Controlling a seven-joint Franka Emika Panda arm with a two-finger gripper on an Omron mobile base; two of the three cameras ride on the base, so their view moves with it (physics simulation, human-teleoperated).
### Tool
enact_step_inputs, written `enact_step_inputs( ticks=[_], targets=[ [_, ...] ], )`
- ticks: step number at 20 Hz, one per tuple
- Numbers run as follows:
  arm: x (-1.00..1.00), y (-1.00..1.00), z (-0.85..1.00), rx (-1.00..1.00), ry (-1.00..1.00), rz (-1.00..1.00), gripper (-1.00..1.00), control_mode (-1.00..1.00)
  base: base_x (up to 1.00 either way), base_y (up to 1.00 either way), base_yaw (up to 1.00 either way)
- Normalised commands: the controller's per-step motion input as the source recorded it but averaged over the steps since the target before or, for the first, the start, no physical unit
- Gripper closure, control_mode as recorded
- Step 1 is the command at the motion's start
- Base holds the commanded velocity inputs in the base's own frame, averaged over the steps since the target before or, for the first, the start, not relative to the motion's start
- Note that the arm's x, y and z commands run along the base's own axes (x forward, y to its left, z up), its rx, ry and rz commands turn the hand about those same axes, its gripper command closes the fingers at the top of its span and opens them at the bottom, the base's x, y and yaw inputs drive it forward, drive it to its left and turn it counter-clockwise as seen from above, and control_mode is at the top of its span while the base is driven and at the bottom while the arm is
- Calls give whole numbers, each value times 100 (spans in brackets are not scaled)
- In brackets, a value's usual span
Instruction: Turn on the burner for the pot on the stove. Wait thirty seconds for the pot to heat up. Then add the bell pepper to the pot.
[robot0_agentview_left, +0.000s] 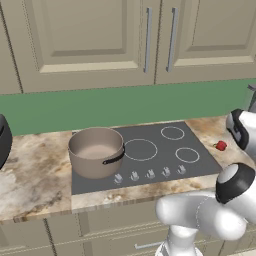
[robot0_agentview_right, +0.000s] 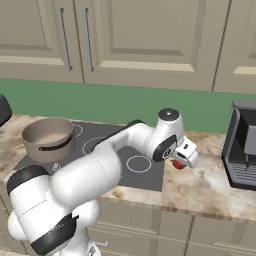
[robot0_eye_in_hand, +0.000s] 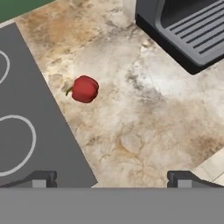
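While the arm hangs above the counter, the scene reads as follows, all places given relative to the stove.

Bell pepper (robot0_eye_in_hand: 85, 89): small and red, lying on its side on the marbled counter (robot0_eye_in_hand: 144, 131) just beside the stove's right edge, touching nothing; short green stem pointing toward the glass.

Handling of the pepper: it looks light, firm and glossy, so probably a little slippery and inclined to roll; a hold across its widest middle, away from the stem, seems safest, with modest pressure so the skin is not crushed.

Gripper (robot0_eye_in_hand: 113, 178): jaws spread wide apart and empty, poised over the counter right of the stove, above the pepper and nearer the counter's front edge than it.

Stove (robot0_agentview_left: 150, 165): flat dark glass with white rings and a row of small silver knobs (robot0_agentview_left: 150, 174) along its front.

Pot (robot0_agentview_left: 96, 151): taupe-brown, standing on the stove's front-left ring, black handle turned toward the knobs, well apart from the pepper.

Black appliance (robot0_agentview_right: 243, 145): on the counter farther right of the stove, beyond the pepper.
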Motion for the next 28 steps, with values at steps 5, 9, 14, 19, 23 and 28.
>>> enact_step_inputs(
  ticks=[5,9,14,19,23,28],
  targets=[
    [39,0,-25,0,0,4,-100,-100,0,0,0],
    [34,8,-36,-1,0,0,-100,-100,0,0,0],
    [3,0,-4,-1,0,0,-100,-100,0,0,0],
    [1,0,-25,-3,0,0,-100,-100,0,0,0],
    [0,0,-23,-1,0,0,-100,-100,0,0,0],
    [0,0,-14,0,0,0,-100,-100,0,0,0]
  ],
)
